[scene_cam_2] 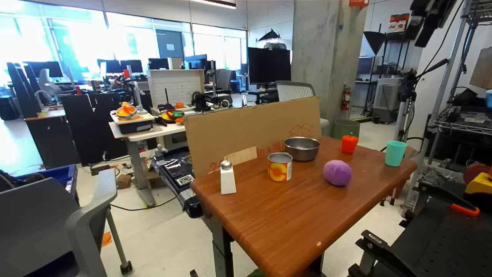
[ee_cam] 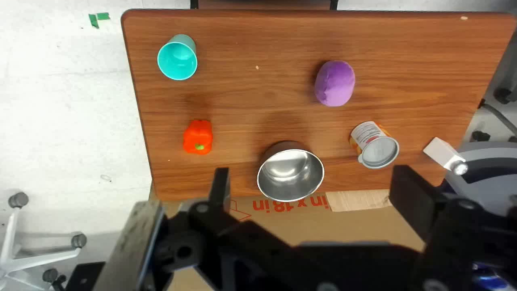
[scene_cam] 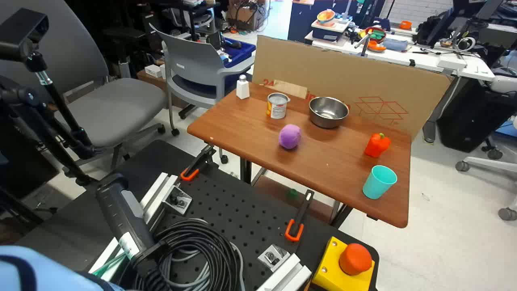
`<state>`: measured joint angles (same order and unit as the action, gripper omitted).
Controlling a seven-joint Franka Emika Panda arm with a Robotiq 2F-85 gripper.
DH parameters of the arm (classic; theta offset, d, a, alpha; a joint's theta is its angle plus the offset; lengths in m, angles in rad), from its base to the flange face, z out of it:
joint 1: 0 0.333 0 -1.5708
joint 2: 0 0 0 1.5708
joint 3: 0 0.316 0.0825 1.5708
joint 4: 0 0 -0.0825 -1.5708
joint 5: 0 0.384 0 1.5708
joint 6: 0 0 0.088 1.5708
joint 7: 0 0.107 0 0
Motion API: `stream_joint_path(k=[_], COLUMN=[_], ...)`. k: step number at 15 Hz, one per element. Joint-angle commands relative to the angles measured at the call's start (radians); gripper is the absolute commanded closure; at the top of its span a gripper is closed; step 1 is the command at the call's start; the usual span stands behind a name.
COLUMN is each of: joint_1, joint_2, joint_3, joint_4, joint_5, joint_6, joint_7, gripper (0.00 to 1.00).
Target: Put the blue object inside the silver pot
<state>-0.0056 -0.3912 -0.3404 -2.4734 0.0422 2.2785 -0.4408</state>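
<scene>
The blue object is a teal-blue cup point(scene_cam: 379, 184) standing upright near a corner of the wooden table, in both exterior views point(scene_cam_2: 395, 154). In the wrist view the cup point(ee_cam: 177, 60) is at the upper left, its inside bare. The silver pot point(scene_cam: 328, 113) is a shiny metal bowl by the cardboard wall, also in both exterior views point(scene_cam_2: 302, 150). In the wrist view the pot point(ee_cam: 290, 178) is empty, low in the middle. My gripper point(ee_cam: 311, 168) is open with nothing between its fingers, high above the table. Its dark fingers show at the top right of an exterior view point(scene_cam_2: 419, 36).
An orange-red pepper point(ee_cam: 198, 137) lies between cup and pot. A purple ball point(ee_cam: 335, 83), an open can point(ee_cam: 373, 145) and a white shaker point(ee_cam: 442, 153) stand on the table point(scene_cam: 242, 125). A cardboard wall point(scene_cam: 355, 76) rises along the edge behind the pot.
</scene>
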Motion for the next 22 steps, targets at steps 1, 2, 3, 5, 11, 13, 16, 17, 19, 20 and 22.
stream_joint_path(k=[1, 2, 3, 5, 11, 13, 16, 17, 19, 20, 22], joint_1=[-0.029, -0.029, -0.029, -0.029, -0.045, -0.079, -0.125, -0.134, -0.139, -0.14, -0.143], joint_2=[0.004, 0.004, 0.004, 0.004, 0.019, 0.053, 0.112, 0.138, 0.196, 0.234, 0.301], joint_3=[0.028, 0.028, 0.028, 0.028, 0.046, 0.069, 0.086, 0.084, 0.076, 0.071, 0.073], joint_4=[0.002, 0.002, 0.002, 0.002, -0.005, -0.012, -0.029, -0.035, -0.04, -0.039, -0.033], joint_5=[0.015, 0.015, 0.015, 0.015, -0.019, -0.09, -0.191, -0.208, -0.212, -0.203, -0.194], joint_6=[-0.003, -0.003, -0.003, -0.003, 0.011, 0.049, 0.071, 0.08, 0.097, 0.121, 0.161], joint_7=[-0.01, -0.01, -0.01, -0.01, 0.014, 0.047, 0.097, 0.1, 0.081, 0.066, 0.045], gripper=[0.0, 0.0, 0.0, 0.0, 0.0, 0.0, 0.0, 0.0, 0.0, 0.0, 0.0])
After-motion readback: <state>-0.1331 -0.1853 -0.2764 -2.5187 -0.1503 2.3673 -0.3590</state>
